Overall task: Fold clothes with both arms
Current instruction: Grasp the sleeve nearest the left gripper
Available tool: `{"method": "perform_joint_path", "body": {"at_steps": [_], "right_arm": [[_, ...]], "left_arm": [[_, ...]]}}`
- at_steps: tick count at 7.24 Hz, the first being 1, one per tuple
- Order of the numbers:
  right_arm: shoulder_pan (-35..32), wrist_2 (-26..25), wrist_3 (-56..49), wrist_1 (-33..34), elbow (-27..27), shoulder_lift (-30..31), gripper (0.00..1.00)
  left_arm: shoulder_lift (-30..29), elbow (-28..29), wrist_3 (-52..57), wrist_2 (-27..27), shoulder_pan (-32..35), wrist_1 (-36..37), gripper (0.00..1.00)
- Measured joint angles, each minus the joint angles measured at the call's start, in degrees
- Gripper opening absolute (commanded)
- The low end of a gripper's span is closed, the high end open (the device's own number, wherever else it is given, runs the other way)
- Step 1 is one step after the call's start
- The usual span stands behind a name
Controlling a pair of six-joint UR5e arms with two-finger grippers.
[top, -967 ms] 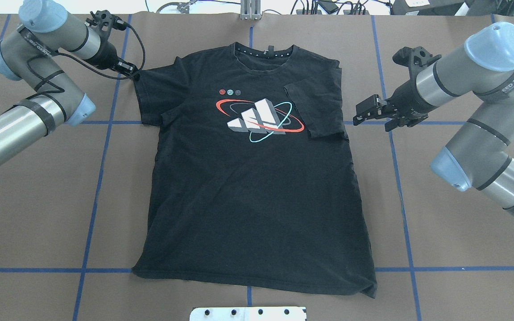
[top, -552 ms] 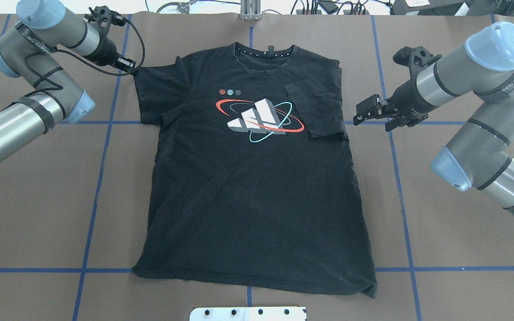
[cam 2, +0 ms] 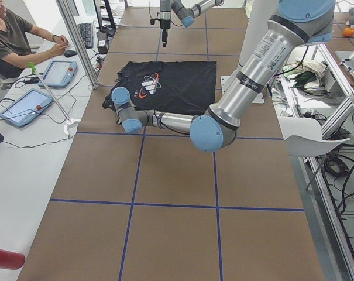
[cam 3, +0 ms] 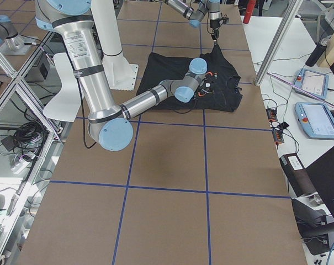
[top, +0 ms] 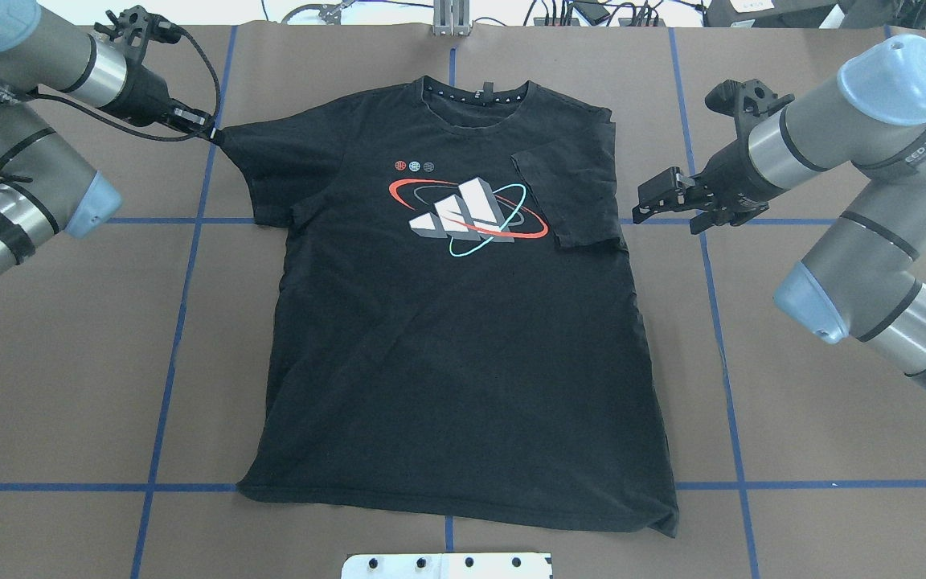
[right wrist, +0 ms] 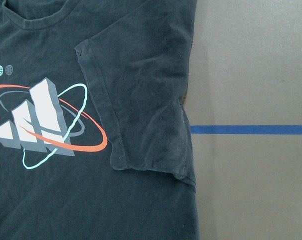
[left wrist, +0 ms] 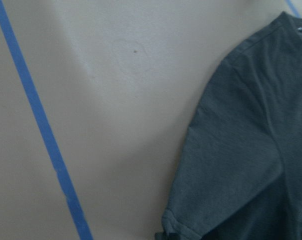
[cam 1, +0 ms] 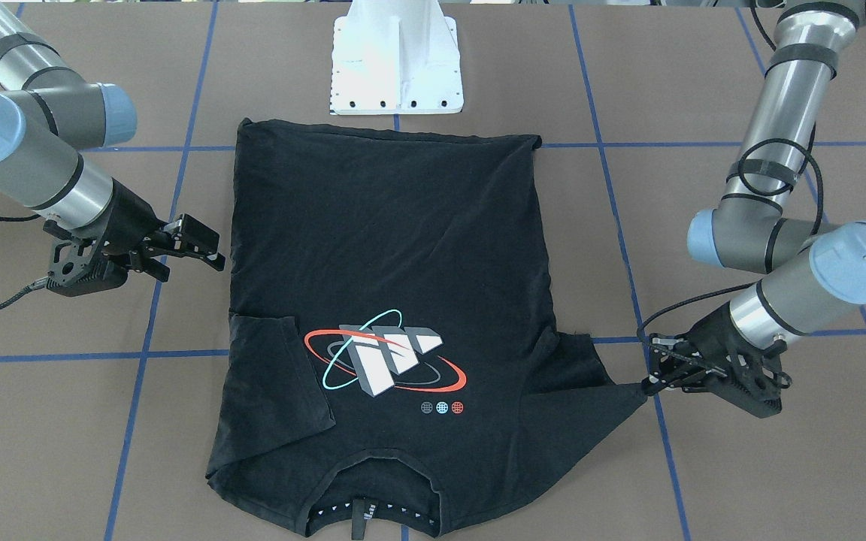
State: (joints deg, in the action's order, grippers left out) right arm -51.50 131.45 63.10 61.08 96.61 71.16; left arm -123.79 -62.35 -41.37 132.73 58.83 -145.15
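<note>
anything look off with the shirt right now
The T-shirt's sleeves are mismatched: the right-side sleeve lies folded in over the chest, while the left-side sleeve is stretched outward, pinched in the left gripper.

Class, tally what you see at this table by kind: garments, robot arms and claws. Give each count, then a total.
Garments: 1 (black T-shirt)
Robot arms: 2 (left arm, right arm)
Claws: 2 (left claw, right claw)
Total: 5
</note>
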Motion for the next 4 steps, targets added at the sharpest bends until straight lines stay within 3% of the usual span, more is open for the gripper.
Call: {"method": "perform_joint_path", "body": {"at_steps": [2,4], "right_arm": [[0.02,-0.12,0.0,0.06,-0.19,0.04,1.0],[0.06,-0.23,0.0,0.08,-0.43,0.13,1.0]], "left_arm": [[-1.65,-3.89,-10.96,-0.16,-1.8,0.35,0.0],[-7.16,-2.63,-19.11,-5.29,-6.74,0.56,0.0]]}}
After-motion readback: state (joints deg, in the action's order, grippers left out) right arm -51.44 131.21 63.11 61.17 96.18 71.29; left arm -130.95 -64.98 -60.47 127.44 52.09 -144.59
